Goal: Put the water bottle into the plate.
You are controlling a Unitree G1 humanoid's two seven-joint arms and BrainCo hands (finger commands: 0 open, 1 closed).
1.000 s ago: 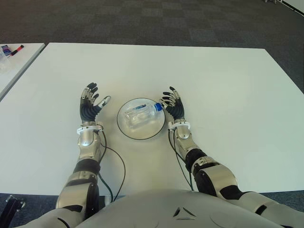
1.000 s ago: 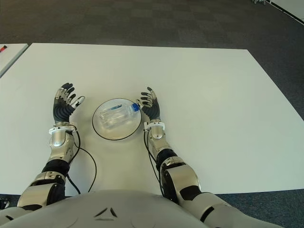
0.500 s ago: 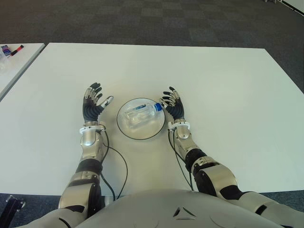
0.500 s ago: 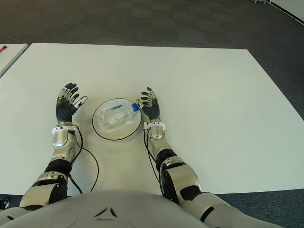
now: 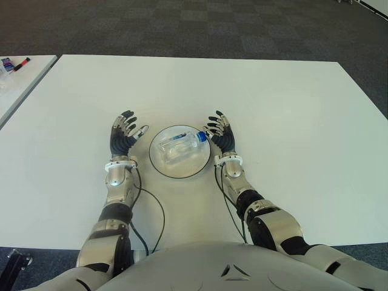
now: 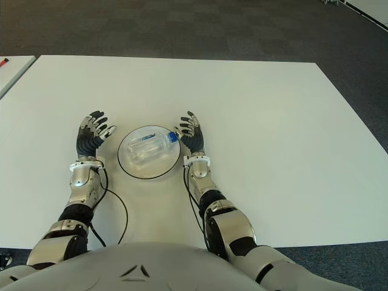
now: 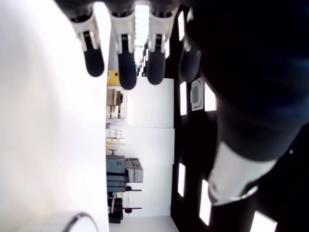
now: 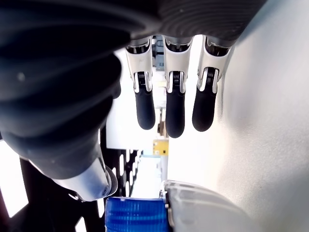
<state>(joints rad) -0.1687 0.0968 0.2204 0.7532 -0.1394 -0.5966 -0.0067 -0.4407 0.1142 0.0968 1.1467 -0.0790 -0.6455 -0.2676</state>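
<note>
A clear water bottle [image 5: 177, 145] with a blue cap [image 8: 135, 212] lies on its side in the round white plate [image 5: 163, 167] with a dark rim, on the white table [image 5: 285, 109]. My right hand [image 5: 222, 134] stands just right of the plate, fingers [image 8: 174, 111] spread and holding nothing, close to the bottle's cap. My left hand [image 5: 125, 134] is a little left of the plate, palm turned toward it, fingers [image 7: 123, 67] spread and empty. The plate's rim [image 7: 79, 218] shows at the edge of the left wrist view.
A second white table [image 5: 18, 79] stands at the far left with markers [image 5: 15, 63] on it. Black cables [image 5: 154, 212] trail from both wrists across the table toward my body. Dark carpet [image 5: 212, 27] lies beyond the far edge.
My left hand has shifted right, toward the plate. The right hand, the bottle and the plate have stayed put.
</note>
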